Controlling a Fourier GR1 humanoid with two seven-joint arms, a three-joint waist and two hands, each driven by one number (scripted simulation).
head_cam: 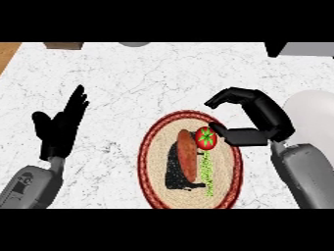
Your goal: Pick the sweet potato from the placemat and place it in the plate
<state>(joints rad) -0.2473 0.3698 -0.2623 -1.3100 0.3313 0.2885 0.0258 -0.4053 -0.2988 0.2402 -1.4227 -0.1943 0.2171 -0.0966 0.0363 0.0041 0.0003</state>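
Head view: sweet potato lies on placemat, tomato touching it. Right hand hovers beside, fingers curled, holding nothing. Left hand rests open. Plate far right. Risk: fingers catch tomato instead.

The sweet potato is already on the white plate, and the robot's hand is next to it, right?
Not quite. The head view shows the sweet potato lying on the round woven placemat, not on the white plate, which sits off to the right. The rest holds: the right hand is next to it, fingers curled just beside it.
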